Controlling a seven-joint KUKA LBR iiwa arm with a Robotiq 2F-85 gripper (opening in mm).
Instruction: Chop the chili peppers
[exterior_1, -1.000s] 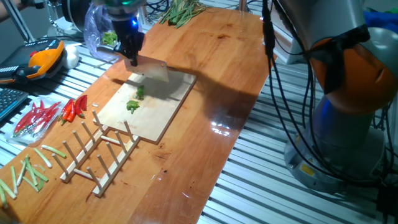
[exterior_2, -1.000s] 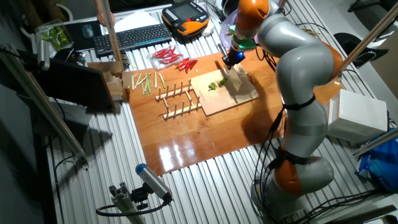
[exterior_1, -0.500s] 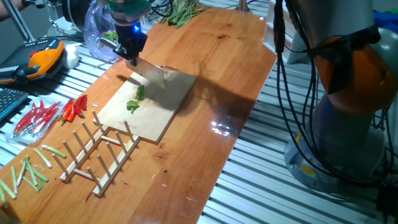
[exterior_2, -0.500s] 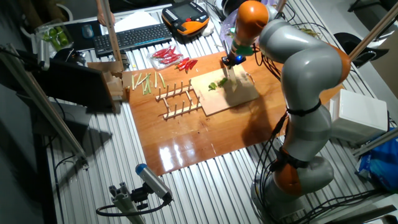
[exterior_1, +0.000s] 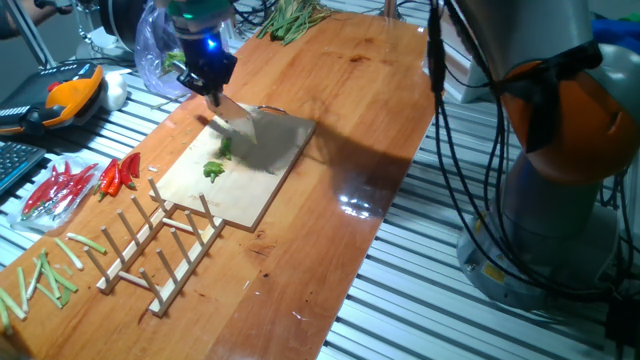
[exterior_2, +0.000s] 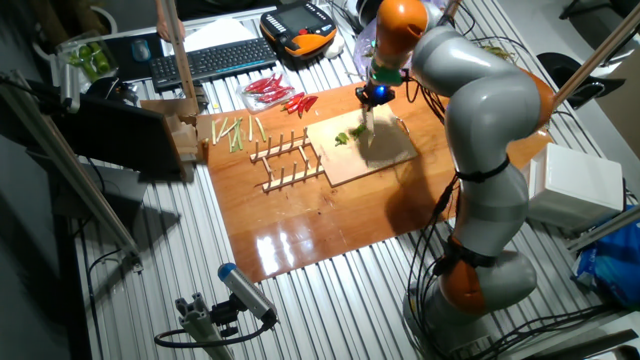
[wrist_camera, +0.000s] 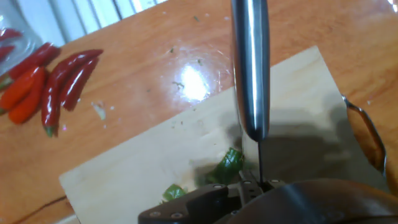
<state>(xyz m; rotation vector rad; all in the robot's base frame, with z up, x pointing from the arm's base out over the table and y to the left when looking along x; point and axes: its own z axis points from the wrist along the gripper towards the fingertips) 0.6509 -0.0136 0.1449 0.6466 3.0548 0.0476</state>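
Hand view shows no readable writing; claw grips knife above chili peppers.

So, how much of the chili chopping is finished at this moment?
Partly done. The green chili already lies in short chunks on the cutting board. In hand: the tool holds the knife, its blade beside a chunk. Left: the pieces look coarse, so more cuts probably follow.

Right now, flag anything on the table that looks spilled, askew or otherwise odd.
Little stands out. Small green flecks are scattered on the wooden tabletop beyond the cutting board, near the red chilies. The chili pieces lie on the board. The claw holds the knife above them.
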